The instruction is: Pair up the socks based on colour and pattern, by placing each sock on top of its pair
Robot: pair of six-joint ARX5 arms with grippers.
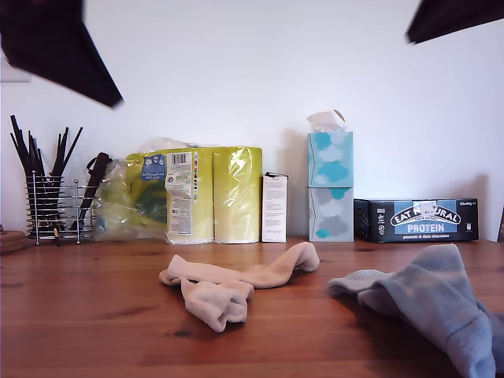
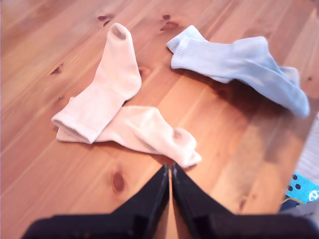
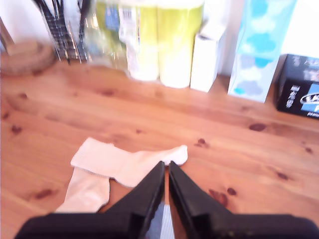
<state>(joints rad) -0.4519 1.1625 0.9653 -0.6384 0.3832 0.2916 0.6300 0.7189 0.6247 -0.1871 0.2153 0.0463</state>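
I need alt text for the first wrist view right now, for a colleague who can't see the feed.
Two beige ribbed fabric socks lie overlapping on the wooden table, one crossing over the other's cuff. Apart from them, two light blue-grey ribbed socks lie stacked in a heap. My first gripper, a black tool with its jaws closed and empty, hangs just short of the beige pair's toe.
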